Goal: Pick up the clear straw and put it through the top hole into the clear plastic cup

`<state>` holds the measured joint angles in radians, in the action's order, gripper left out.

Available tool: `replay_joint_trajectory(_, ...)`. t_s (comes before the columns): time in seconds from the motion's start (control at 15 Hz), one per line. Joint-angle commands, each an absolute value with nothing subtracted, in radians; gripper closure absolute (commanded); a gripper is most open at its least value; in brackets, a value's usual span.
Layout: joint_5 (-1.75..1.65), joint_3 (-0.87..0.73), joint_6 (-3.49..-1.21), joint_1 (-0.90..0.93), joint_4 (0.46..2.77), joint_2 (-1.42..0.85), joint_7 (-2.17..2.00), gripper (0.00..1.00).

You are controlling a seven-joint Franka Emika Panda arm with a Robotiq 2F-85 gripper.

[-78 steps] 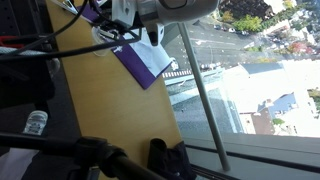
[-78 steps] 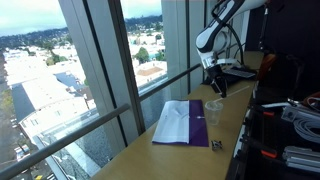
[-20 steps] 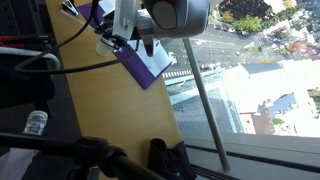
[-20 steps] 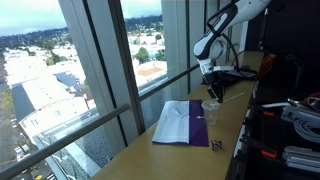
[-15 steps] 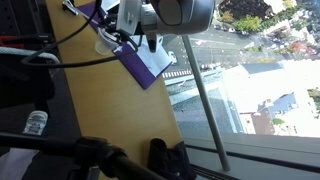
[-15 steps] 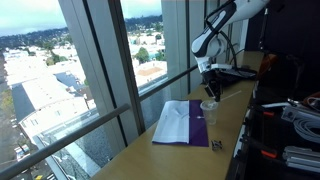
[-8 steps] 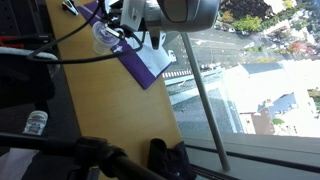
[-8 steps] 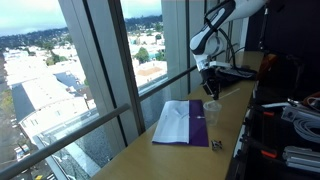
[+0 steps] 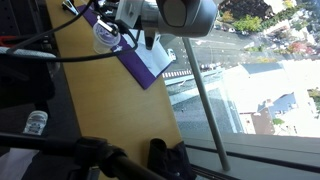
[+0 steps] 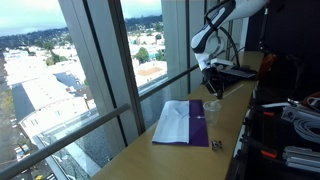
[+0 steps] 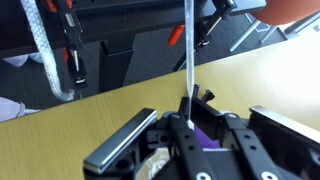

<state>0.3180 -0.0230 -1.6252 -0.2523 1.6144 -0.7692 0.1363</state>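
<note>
The clear plastic cup (image 10: 212,107) stands on the wooden counter beside a purple and white folder (image 10: 184,122). It also shows in an exterior view (image 9: 104,35) as a round clear lid. My gripper (image 10: 210,78) hangs just above the cup. In the wrist view the gripper (image 11: 190,125) is shut on the clear straw (image 11: 187,50), which runs straight away from the fingers. A clear curved edge, likely the cup's lid (image 11: 152,164), lies below and to the left of the fingers. The top hole is too small to make out.
A white shoe shows among dark gear. A small dark object (image 10: 216,146) lies on the counter. Window glass and a rail (image 10: 150,95) border the counter. Cables and black equipment (image 10: 285,110) crowd the other side.
The gripper has shifted sideways with the straw, so the cup's lid now shows beside it in an exterior view. The cup has not moved.
</note>
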Motion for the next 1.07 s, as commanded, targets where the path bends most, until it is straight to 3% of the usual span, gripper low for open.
replay_joint_trajectory(0.0,0.355,-0.033,-1.549,-0.270,1.571,-0.786,0.101,0.97)
replay_joint_trajectory(1.0,0.423,-0.039,-1.489,-0.329,1.466,-0.904,0.093,0.97)
